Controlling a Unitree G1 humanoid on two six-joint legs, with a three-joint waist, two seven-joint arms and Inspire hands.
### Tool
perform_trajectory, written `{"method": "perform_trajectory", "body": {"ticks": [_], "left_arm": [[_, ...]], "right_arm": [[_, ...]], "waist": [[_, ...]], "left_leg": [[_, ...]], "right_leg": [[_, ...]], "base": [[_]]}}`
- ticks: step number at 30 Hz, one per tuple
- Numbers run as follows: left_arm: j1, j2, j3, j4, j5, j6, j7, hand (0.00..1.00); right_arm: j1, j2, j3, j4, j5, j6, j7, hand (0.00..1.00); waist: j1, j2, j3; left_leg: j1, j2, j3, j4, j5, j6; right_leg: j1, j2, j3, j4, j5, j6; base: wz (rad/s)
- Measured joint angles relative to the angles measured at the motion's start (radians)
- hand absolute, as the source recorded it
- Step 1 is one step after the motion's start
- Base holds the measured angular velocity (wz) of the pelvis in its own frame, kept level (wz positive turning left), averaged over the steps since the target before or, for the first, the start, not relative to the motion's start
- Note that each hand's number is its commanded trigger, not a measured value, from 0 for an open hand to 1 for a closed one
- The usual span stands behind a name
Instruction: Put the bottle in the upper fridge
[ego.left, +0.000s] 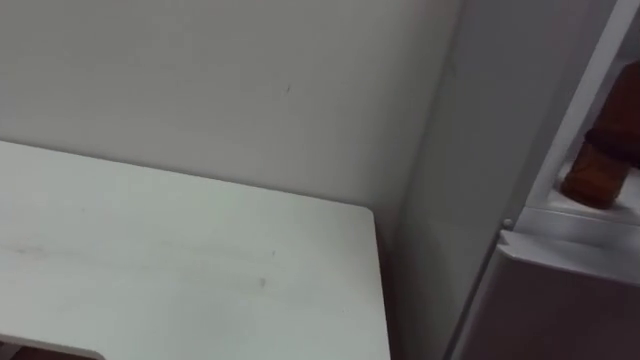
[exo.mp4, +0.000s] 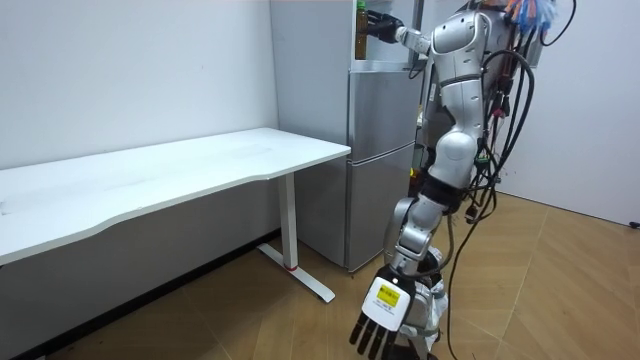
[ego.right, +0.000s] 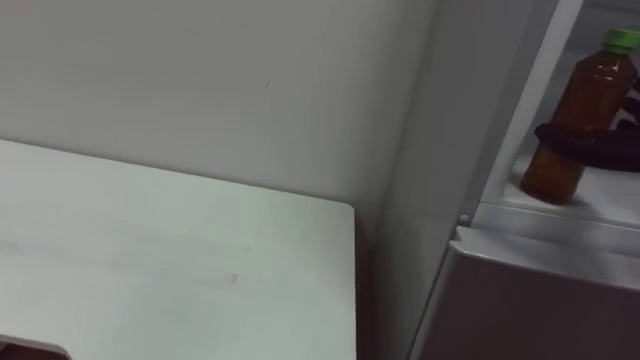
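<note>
- The left hand (exo.mp4: 374, 326) hangs low at the robot's side, at the very front of the room view. Its fingers point down, loose and straight, and hold nothing. It appears parked there because the job needs one arm only.
- The white table (ego.left: 200, 260) lies close under the eye views, against the wall (ego.left: 250, 80). Its end stops just short of the fridge (exo.mp4: 380, 150), which leaves a narrow gap between them.
- The robot stands upright at the fridge front, on the side away from the table, so its raised arm likely reaches the opening without crossing the tabletop.
- The right hand (ego.right: 600, 140) is lifted to the upper compartment (ego.right: 590, 212), its dark fingers open at the bottle's middle, on its right.
- The bottle (ego.right: 585, 95) is upright, brown inside, with a green cap on top. It sits just inside the compartment's front edge, above the lower door (ego.right: 530, 300). Its base rests on the shelf.
- The shelf, not the open hand, now holds it up.
- Judging by this, the placing is nearly done; what remains is drawing the hand back.
</note>
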Motion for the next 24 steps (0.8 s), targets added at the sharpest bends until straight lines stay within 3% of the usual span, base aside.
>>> {"method": "perform_trajectory", "body": {"ticks": [3, 13, 24], "left_arm": [[0.000, 0.000, 0.000, 0.000, 0.000, 0.000, 0.001, 0.00], [0.003, -0.006, 0.001, 0.001, -0.001, -0.016, 0.002, 0.00], [0.015, -0.029, 0.001, 0.029, -0.010, -0.032, 0.016, 0.00]], "right_arm": [[0.003, 0.000, -0.014, -0.008, -0.015, 0.000, -0.001, 0.00], [0.168, 0.000, -0.112, -0.223, -0.075, 0.000, -0.011, 0.00], [0.212, 0.001, -0.145, -0.408, -0.075, -0.002, -0.067, 0.00]], "waist": [[-0.005, -0.001, -0.0008], [-0.020, 0.007, -0.0022], [-0.021, 0.020, -0.0014]], "left_leg": [[0.000, 0.000, 0.004, -0.001, 0.000, 0.000], [0.002, 0.001, 0.018, -0.005, 0.000, 0.000], [0.003, 0.010, 0.049, -0.008, -0.003, -0.004]], "right_leg": [[0.000, 0.000, 0.003, 0.000, 0.000, 0.000], [-0.005, 0.002, 0.021, 0.000, 0.002, 0.000], [-0.016, 0.011, 0.046, 0.000, 0.012, -0.004]], "base": [[-0.03], [-0.04], [-0.08]]}}
